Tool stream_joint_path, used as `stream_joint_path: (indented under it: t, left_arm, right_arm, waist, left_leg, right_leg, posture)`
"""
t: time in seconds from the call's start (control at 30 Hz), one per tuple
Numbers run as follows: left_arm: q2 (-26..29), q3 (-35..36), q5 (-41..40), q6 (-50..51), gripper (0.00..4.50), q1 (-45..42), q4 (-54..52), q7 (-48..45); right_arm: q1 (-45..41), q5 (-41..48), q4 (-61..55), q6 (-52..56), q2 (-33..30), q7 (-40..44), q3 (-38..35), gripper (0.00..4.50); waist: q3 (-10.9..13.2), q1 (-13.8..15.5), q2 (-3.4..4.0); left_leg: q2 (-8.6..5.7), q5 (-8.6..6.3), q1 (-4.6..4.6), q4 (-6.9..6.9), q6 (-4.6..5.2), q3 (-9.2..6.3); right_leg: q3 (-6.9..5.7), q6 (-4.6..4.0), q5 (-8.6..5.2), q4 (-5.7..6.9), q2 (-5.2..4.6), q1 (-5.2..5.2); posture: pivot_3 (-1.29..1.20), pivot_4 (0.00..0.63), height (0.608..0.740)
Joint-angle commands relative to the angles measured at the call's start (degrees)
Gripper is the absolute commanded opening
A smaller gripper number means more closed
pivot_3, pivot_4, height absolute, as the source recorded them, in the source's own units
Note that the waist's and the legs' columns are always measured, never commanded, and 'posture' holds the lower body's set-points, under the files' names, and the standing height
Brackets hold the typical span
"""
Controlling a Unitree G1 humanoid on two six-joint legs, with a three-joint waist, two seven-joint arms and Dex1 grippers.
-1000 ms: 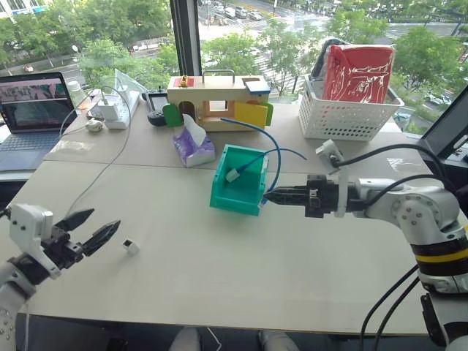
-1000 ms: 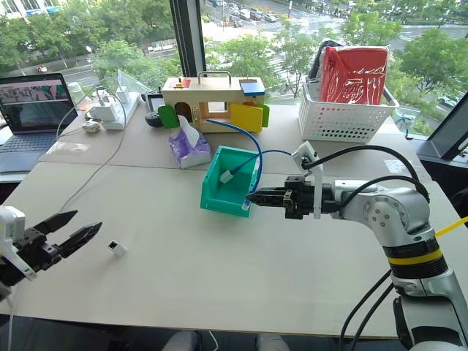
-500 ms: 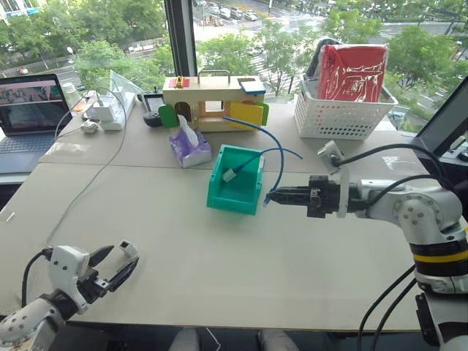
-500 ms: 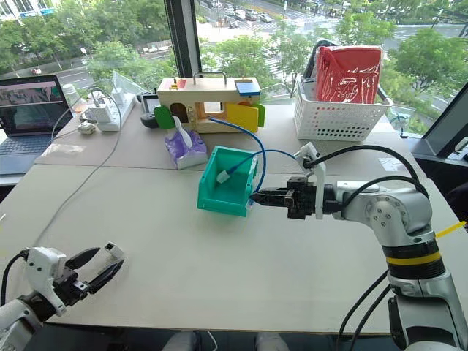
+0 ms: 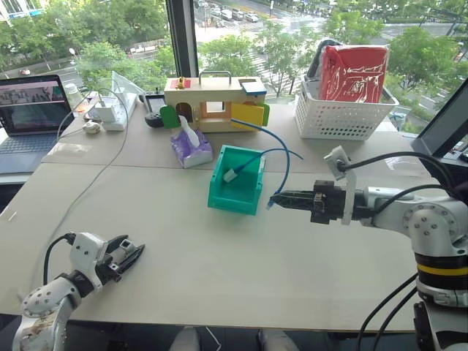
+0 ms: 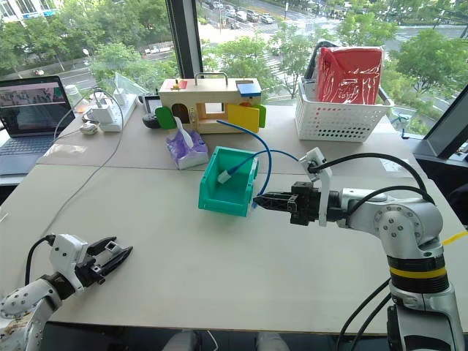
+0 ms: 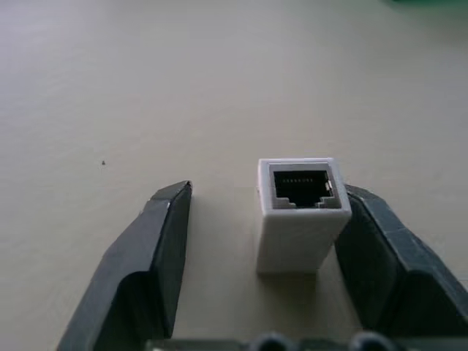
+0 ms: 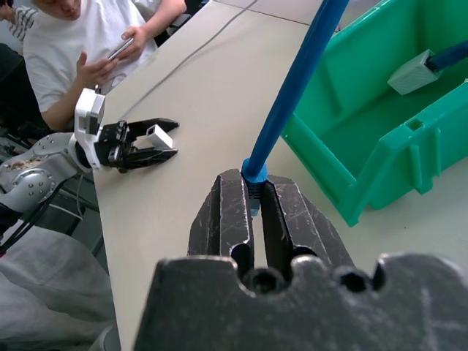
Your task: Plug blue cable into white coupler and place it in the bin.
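The white coupler (image 7: 301, 212) stands on the table between the left gripper's (image 5: 126, 254) half-open fingers, touching one, its socket facing up. The right gripper (image 8: 255, 202) pinches the blue cable (image 8: 295, 82) at its plug end beside the bin (image 5: 235, 197), the cable running away from the fingertips.

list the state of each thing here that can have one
small white plastic coupler: upright on the table, socket unplugged, between the left gripper's fingers
left gripper: partly open around it, one finger touching
thin bright-blue cable: plug end pinched
right gripper: shut on that plug
teal-green plastic bin: holds another blue cable's white block
laptop: open, screen lit
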Motion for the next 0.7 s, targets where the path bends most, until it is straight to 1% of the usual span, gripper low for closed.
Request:
stream_joint_path:
  t: [0.03, 0.1, 0.23, 0.37, 0.43, 0.5, 0.57, 0.6, 0.7]
  left_arm:
    - [1.0, -1.9, 1.7, -2.1, 1.42, 0.3, 4.7, -1.1]
    - [1.8, -3.2, 1.2, -1.8, 0.68, -1.8, 4.5, -2.1]
    - [2.8, -7.1, 0.8, -0.3, 0.7, -8.5, 2.4, -3.1]
    - [2.7, -16.1, 0.7, 3.8, 0.7, -19.2, -0.4, -7.1]
    - [3.0, -18.5, 1.0, 5.1, 0.7, -21.4, 0.0, -8.5]
    - [4.3, -24.3, 2.6, 5.5, 0.7, -24.8, 1.6, -14.4]
    - [4.0, -28.3, 2.9, 5.7, 0.7, -28.6, 4.1, -18.9]
    - [3.4, -29.6, 3.1, 5.0, 0.7, -30.7, 6.0, -20.5]
    - [-2.4, -35.1, 3.8, 4.0, 0.7, -39.4, 11.4, -24.1]
  right_arm:
    - [1.2, 1.9, -3.0, 0.5, -0.2, -1.2, -3.5, 0.0]
    - [1.9, 2.1, -3.8, 0.7, 0.1, -1.9, -4.2, 0.0]
    - [3.0, 2.5, -4.9, 0.6, 0.1, -3.2, -5.6, 0.0]
    - [5.1, 3.3, -7.0, 0.4, 0.1, -5.3, -7.7, 0.0]
    - [5.6, 3.7, -7.8, 0.4, 0.4, -6.3, -8.0, 0.0]
    - [7.1, 5.2, -9.5, 0.5, 0.7, -8.0, -9.5, 0.0]
    - [8.7, 6.7, -11.3, 0.6, 0.6, -9.4, -11.2, 0.0]
    - [9.4, 7.3, -12.1, 0.6, 0.6, -10.3, -11.8, 0.0]
    - [13.8, 9.2, -15.7, 0.0, 0.0, -14.5, -15.9, 0.0]
  waist:
    - [-0.1, -0.1, 0.18]
    - [-0.2, -0.1, 0.33]
    - [-0.2, 0.2, 0.41]
    - [-0.2, 0.7, 0.28]
    - [-0.2, 0.7, 0.27]
    - [-0.2, -0.1, 0.28]
    - [-0.2, -0.2, 0.28]
    - [-0.2, -0.2, 0.29]
    - [-0.2, 0.6, 0.26]
  left_leg:
    - [0.0, 0.0, 0.03, 0.0, 0.0, 0.0]
    - [0.0, 0.0, 0.07, 0.0, 0.01, 0.0]
    - [0.0, 0.13, 0.06, 0.0, 0.13, 0.0]
    - [-0.02, 0.27, -0.13, 0.01, 0.01, -0.02]
    - [-0.03, 0.27, -0.15, 0.01, 0.01, -0.02]
    - [-0.03, 0.25, -0.14, -0.03, 0.04, -0.02]
    - [-0.02, 0.21, -0.13, -0.15, 0.11, -0.02]
    - [-0.03, 0.21, -0.14, -0.2, 0.11, -0.04]
    - [-0.04, 0.23, -0.15, -0.17, 0.08, -0.04]
  right_leg:
    - [0.0, 0.0, 0.0, 0.01, 0.0, 0.01]
    - [0.0, 0.0, 0.0, 0.05, 0.02, 0.03]
    - [0.0, 0.07, -0.04, 0.06, 0.03, 0.03]
    - [-0.01, 0.16, 0.03, 0.0, 0.02, -0.02]
    - [-0.01, 0.11, 0.06, 0.0, 0.01, -0.02]
    - [-0.01, 0.1, 0.07, -0.01, 0.01, -0.03]
    - [-0.01, 0.08, 0.08, 0.02, 0.03, -0.1]
    - [-0.03, 0.07, 0.08, 0.03, 0.03, -0.1]
    - [-0.06, 0.07, 0.08, 0.01, 0.02, -0.07]
  posture:
    - [0.0, 0.15, 0.734]
    - [0.0, 0.15, 0.734]
    - [0.0, 0.15, 0.734]
    - [0.0, 0.15, 0.734]
    - [0.0, 0.15, 0.734]
    - [0.0, 0.15, 0.734]
    - [0.0, 0.15, 0.734]
    - [0.0, 0.15, 0.734]
    - [0.0, 0.15, 0.734]
